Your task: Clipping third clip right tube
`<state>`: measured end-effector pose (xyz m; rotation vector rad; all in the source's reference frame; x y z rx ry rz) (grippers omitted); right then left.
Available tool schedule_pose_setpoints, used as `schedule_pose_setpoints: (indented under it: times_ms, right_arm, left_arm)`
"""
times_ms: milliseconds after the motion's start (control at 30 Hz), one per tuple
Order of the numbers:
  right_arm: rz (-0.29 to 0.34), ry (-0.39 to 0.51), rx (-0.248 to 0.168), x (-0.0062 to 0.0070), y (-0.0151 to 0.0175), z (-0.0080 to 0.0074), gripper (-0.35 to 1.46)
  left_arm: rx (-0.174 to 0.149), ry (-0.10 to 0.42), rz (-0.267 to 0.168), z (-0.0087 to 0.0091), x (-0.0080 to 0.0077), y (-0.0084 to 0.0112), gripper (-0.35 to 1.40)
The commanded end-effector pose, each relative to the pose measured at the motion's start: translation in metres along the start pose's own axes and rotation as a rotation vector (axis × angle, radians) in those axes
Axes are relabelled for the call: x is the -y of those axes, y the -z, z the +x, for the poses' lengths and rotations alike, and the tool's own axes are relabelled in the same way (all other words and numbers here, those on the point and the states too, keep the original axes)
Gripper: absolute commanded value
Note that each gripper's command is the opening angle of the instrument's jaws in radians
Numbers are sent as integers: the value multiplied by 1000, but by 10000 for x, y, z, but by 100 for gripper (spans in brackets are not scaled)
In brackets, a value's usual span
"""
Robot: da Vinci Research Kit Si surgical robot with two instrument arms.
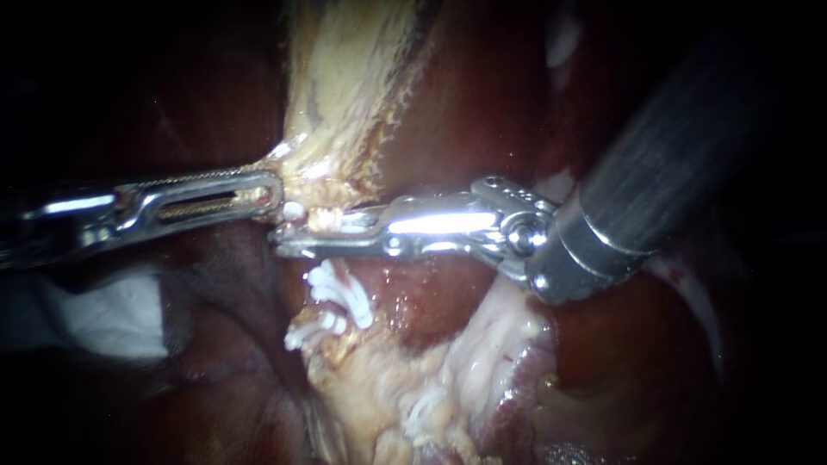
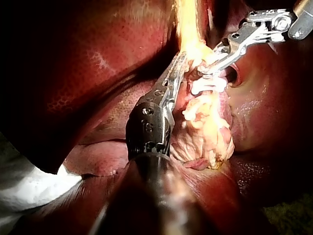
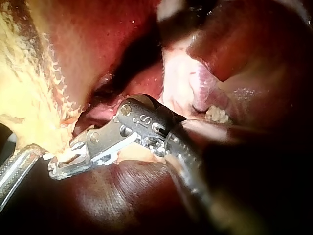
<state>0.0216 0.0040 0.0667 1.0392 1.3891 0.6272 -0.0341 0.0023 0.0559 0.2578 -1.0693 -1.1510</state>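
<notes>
A pale tube [image 1: 322,217] runs down from the yellowish gallbladder tissue [image 1: 345,77]. My right instrument [image 1: 289,232] comes in from the upper right, and its jaws lie across the tube, shut on a white clip [image 1: 353,226]. Below them, two white clips [image 1: 340,293] [image 1: 314,331] sit on the same strand. My left instrument [image 1: 274,191] comes in from the left, its jaws shut on the pale tissue just above the right jaws. In the left wrist view, its jaws [image 2: 178,66] lie against the tissue, facing my right instrument [image 2: 208,68]. The right wrist view shows the right jaws [image 3: 58,166] closed at the tissue's edge.
Dark red liver [image 1: 482,103] surrounds the strand. Another white clip [image 1: 422,418] sits lower on pale frayed tissue. White gauze [image 1: 112,314] lies at the left under the left shaft and shows beside that shaft [image 2: 24,186] in the left wrist view.
</notes>
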Motion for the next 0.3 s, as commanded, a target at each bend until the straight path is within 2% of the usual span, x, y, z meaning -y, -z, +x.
schedule_pose_setpoints:
  times_ms: [33,300]
  right_arm:
    - [0,-1,0,0,0,0,-35]
    - [2,0,2,-3,1,-2,-35]
  left_arm:
    - [0,0,0,0,0,0,-35]
    - [0,0,0,0,0,-1,-35]
